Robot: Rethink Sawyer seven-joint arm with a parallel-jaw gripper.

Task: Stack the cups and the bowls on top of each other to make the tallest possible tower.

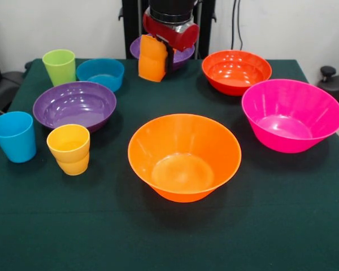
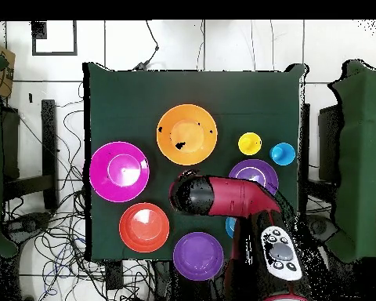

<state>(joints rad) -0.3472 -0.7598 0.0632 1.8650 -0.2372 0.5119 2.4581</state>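
Pincer (image 1: pixel 161 59) at the far middle of the table is closed on the orange cup (image 1: pixel 152 58), which hangs tilted in its grip, clear of the cloth. Arm (image 2: pixel 222 196), red and black, comes down to it from above; from overhead it hides both the cup and the pincer.

Just behind the held cup lies a purple bowl (image 1: pixel 183 55), partly hidden by the arm in the front view, and seen whole near the robot's base from overhead (image 2: pixel 197 255). Beside it, on the right in the front view, sits the red-orange bowl (image 1: pixel 236 71). Further right and nearer the camera stands the wide pink bowl (image 1: pixel 291 115).

Left of the cup in the front view are the small blue bowl (image 1: pixel 100 73) and the lime green cup (image 1: pixel 60 66), close together. In front of them rests the second purple bowl (image 1: pixel 74 105), with the blue cup (image 1: pixel 14 136) and the yellow cup (image 1: pixel 69 149) nearer the camera.

Well apart from the pincer, at the middle of the green table (image 1: pixel 282 214), the wide orange bowl (image 1: pixel 184 156) stands upright and empty.
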